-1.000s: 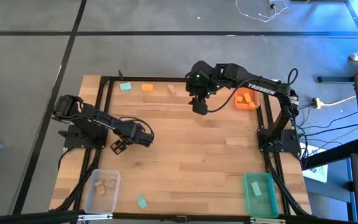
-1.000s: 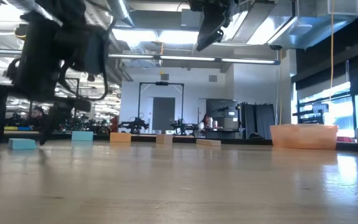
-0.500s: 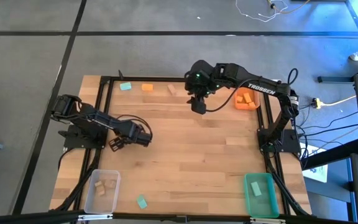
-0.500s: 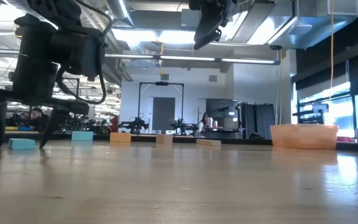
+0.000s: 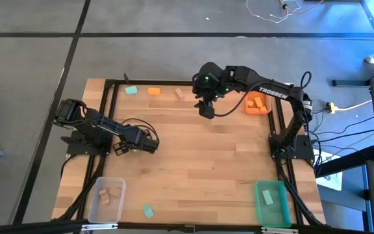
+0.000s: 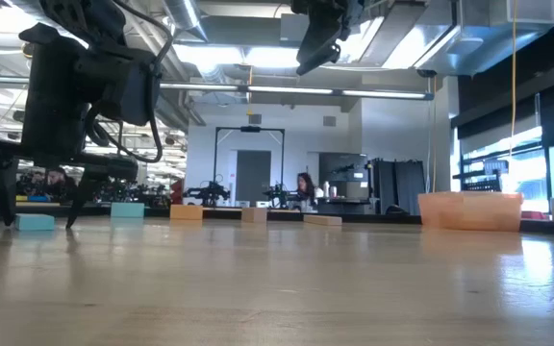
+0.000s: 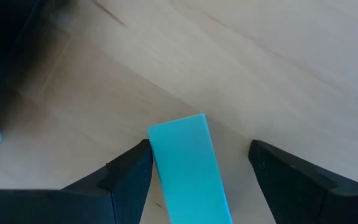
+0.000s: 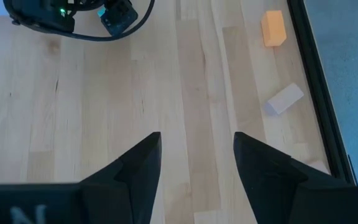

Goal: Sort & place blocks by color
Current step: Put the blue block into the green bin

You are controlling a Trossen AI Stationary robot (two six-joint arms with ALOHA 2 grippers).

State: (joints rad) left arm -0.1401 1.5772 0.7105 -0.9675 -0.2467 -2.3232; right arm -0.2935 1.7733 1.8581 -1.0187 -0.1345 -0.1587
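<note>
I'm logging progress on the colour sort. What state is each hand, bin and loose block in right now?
left hand: open, straddling a teal block
right hand: open, empty
clear bin: holds wooden blocks
orange bin: holds orange blocks
green bin: holds a teal block
orange block: loose on table
wooden block: loose on table
</note>
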